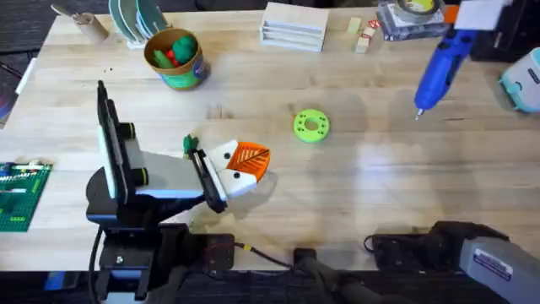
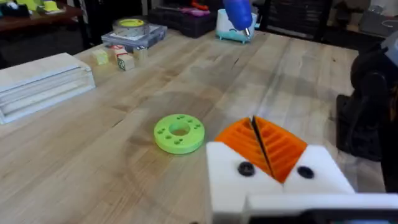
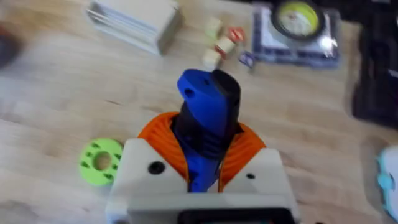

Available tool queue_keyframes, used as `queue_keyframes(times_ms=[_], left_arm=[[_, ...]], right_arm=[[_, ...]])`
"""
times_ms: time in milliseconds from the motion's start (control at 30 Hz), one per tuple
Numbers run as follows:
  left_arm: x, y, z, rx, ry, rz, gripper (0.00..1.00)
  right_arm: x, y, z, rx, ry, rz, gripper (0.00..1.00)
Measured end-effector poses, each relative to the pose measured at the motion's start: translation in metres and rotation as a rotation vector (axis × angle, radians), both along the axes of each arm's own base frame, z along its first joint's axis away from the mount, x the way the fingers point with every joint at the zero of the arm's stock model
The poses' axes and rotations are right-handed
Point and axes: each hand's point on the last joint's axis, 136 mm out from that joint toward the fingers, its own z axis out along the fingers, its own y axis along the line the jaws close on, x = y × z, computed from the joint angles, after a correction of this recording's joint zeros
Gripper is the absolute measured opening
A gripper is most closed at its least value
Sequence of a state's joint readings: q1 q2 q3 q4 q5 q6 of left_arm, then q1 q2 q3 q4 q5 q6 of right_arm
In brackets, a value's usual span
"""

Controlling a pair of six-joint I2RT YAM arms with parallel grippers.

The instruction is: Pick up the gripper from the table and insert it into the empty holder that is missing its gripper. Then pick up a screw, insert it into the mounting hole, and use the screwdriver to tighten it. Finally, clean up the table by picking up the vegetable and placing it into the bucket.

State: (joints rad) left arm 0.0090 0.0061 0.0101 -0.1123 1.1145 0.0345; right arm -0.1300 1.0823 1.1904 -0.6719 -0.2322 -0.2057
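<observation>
My right gripper [image 1: 462, 24] is shut on the blue screwdriver [image 1: 440, 63] at the far right. The tool hangs tilted, its dark tip pointing down over the table. In the right wrist view the screwdriver [image 3: 205, 118] sits between my right gripper's [image 3: 205, 155] orange pads. My left gripper [image 1: 251, 160] is shut near the table's middle. Its two orange pads [image 2: 280, 146] press together in white mounts, each showing a dark screw head. The bucket [image 1: 175, 57] stands at the back left with green and red vegetables inside. The gripper piece is already in its holder on my left gripper.
A lime-green disc [image 1: 311, 125] lies just beyond the left gripper. A small green thing [image 1: 190, 143] sits by the left wrist. White boxes [image 1: 294, 25], small blocks [image 1: 363, 35] and a tape roll [image 1: 413, 10] line the back edge. A green baseplate [image 1: 17, 194] lies at the left edge.
</observation>
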Motion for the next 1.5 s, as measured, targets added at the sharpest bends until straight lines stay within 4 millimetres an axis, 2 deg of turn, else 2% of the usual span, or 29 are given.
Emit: queue_keyframes(times_ms=[167, 233, 467, 767, 1000, 1167, 1333, 1500], left_arm=[[0.000, 0.000, 0.000, 0.000, 0.000, 0.000, 0.005], [0.000, 0.000, 0.000, 0.000, 0.000, 0.000, 0.005], [0.000, 0.000, 0.000, 0.000, 0.000, 0.000, 0.005], [0.000, 0.000, 0.000, 0.000, 0.000, 0.000, 0.005], [0.000, 0.000, 0.000, 0.000, 0.000, 0.000, 0.005], [0.000, 0.000, 0.000, 0.000, 0.000, 0.000, 0.005], [0.000, 0.000, 0.000, 0.000, 0.000, 0.000, 0.005], [0.000, 0.000, 0.000, 0.000, 0.000, 0.000, 0.005]], right_arm=[[0.003, 0.047, 0.035, 0.064, -0.172, 0.100, 0.193], [0.003, 0.073, 0.046, 0.102, -0.260, 0.163, 0.190], [-0.013, 0.161, 0.065, 0.239, -0.458, 0.402, 0.179], [-0.045, 0.234, 0.089, 0.341, -0.550, 0.622, 0.165], [-0.068, 0.276, 0.096, 0.401, -0.584, 0.747, 0.155], [-0.093, 0.302, 0.099, 0.443, -0.584, 0.862, 0.148], [-0.119, 0.317, 0.103, 0.483, -0.583, 0.972, 0.141], [-0.132, 0.331, 0.104, 0.509, -0.592, 1.030, 0.136]])
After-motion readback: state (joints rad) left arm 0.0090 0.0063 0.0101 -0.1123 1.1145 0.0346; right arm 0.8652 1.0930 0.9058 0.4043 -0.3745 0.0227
